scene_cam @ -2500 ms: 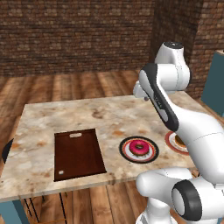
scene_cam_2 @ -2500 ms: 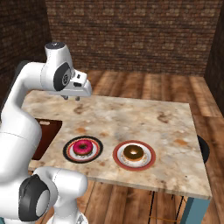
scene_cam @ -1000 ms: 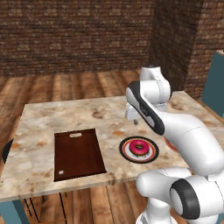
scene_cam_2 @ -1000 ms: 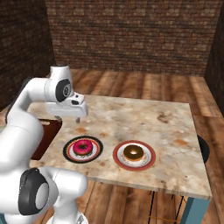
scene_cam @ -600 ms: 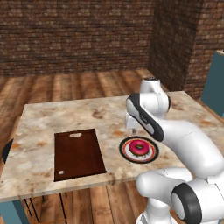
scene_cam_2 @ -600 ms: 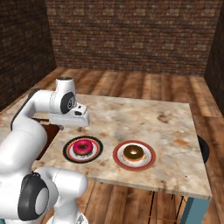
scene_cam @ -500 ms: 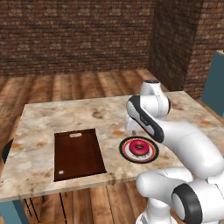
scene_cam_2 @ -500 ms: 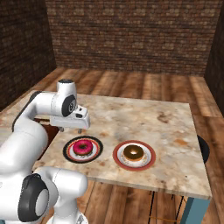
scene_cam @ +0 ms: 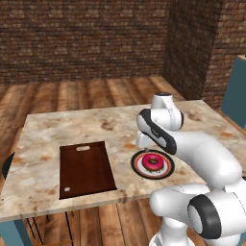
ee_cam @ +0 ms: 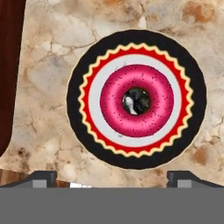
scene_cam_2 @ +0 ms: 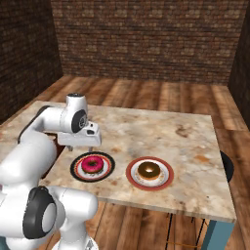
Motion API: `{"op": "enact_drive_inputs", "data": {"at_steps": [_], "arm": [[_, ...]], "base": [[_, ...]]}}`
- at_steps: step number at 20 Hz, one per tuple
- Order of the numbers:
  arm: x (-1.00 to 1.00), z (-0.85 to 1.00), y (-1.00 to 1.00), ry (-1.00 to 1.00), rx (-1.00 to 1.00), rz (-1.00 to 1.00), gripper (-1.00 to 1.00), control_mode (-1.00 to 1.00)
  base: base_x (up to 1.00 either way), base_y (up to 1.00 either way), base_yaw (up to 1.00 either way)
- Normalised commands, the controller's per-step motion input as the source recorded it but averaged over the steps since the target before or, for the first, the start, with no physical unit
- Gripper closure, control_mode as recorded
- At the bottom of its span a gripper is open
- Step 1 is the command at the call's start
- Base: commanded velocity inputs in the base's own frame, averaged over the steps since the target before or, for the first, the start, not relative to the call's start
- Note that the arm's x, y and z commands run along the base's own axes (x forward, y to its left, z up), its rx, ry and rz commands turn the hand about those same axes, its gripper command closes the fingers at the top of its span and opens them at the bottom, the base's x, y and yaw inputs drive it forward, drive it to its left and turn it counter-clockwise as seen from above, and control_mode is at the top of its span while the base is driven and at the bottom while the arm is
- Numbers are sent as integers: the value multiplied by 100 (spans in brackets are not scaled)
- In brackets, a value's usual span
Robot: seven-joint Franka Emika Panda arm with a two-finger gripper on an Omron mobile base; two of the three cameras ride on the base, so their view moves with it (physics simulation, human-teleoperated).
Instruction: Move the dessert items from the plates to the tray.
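The jaws (ee_cam: 111,175) are standing spread wide, gripping nothing, hanging above the pink doughnut (ee_cam: 136,100). In the hand view the two tips are rising at the bottom, one on either side, and the doughnut is lying between their lines but farther along, not touching them. It is sitting in the middle of the black-rimmed plate (ee_cam: 83,65) near the desk's (scene_cam: 96,125) front edge. The brown doughnut (scene_cam_2: 149,170) is resting on the red-rimmed plate (scene_cam_2: 133,177), just beside the first plate along that same edge, towards the right-hand corner. The tray (scene_cam: 85,168) is lying flat towards the front left corner, with its handle slot at the far end, apart from both plates.
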Motion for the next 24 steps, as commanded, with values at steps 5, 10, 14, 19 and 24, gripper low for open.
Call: {"op": "enact_drive_inputs", "data": {"at_steps": [5, 10, 14, 19, 24], "arm": [[38, -5, 17, 9, -6, 0, -100, -100], [17, -19, 12, 0, 0, 0, -100, -100], [1, -33, 0, 0, 0, 0, -100, -100], [1, -47, 0, -1, 0, 0, -100, -100], [0, -30, 0, -1, 0, 0, -100, -100]], "base": [[0, 0, 0], [0, 0, 0], [0, 0, 0], [0, 0, 0], [0, 0, 0]]}}
